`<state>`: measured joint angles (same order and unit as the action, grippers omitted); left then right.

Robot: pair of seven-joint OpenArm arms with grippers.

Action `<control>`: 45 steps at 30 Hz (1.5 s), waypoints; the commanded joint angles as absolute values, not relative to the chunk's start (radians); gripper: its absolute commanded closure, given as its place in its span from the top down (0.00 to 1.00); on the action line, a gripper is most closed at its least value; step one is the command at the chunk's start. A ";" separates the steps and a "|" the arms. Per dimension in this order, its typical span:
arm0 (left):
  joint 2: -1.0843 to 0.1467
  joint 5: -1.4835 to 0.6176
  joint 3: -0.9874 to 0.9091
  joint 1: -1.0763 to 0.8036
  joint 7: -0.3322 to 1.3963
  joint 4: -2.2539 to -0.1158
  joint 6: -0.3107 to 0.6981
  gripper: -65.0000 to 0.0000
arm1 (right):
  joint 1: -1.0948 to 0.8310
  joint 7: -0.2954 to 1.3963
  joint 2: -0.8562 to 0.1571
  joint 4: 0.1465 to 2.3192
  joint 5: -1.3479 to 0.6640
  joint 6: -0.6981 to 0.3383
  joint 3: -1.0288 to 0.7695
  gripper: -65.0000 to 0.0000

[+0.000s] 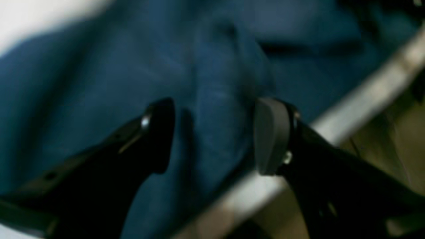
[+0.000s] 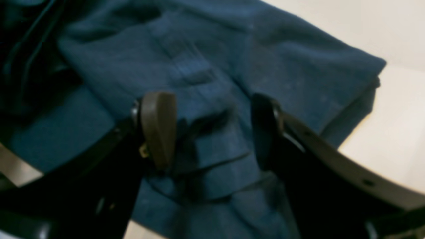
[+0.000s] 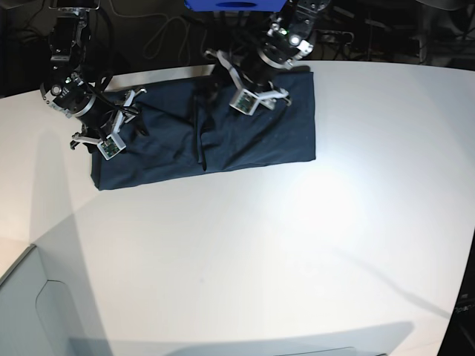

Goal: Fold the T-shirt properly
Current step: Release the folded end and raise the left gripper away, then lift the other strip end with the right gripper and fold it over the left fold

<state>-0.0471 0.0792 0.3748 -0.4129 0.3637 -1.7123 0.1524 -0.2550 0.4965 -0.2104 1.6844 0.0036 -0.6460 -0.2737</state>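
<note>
The T-shirt (image 3: pixel 223 133) lies on the white counter (image 3: pixel 297 245), near the far edge, folded into a long dark blue strip with a few creases down its middle. No box, bag or bin with things in it shows in any view. The left hand (image 1: pixel 215 136) is well above the cloth at the far edge of the shirt, near the counter's rim. Its two fingers stand wide apart, one on each side of a soft ridge of blue cloth, and they do not pinch it (the picture is quite blurry). The right hand (image 2: pixel 212 131) is over the other end of the shirt, close to a corner where the layers stack up. Its fingers are spread apart too, with wrinkled cloth showing between them, and nothing is gripped. In the base view both arms hold their hands above the shirt, the right arm (image 3: pixel 82 100) at one end and the left arm (image 3: pixel 271 55) toward the other.
</note>
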 commanded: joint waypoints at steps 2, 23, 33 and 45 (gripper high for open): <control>-0.048 0.071 0.418 -0.398 0.329 -1.732 0.151 0.56 | -0.251 0.478 -0.217 1.727 -0.008 -0.648 -0.334 0.52; -0.081 0.071 0.205 -0.438 0.328 -1.969 0.150 0.56 | -0.191 0.481 -0.165 1.570 -0.010 -0.648 -0.504 0.79; -0.079 0.071 -0.156 -0.479 0.326 -1.959 0.156 0.56 | -0.171 0.475 -0.170 1.437 -0.005 -0.648 -0.504 0.79; -0.085 -0.131 -0.298 -0.473 0.328 -1.811 0.156 0.56 | -0.200 0.484 -0.163 1.426 -0.010 -0.651 -0.430 0.01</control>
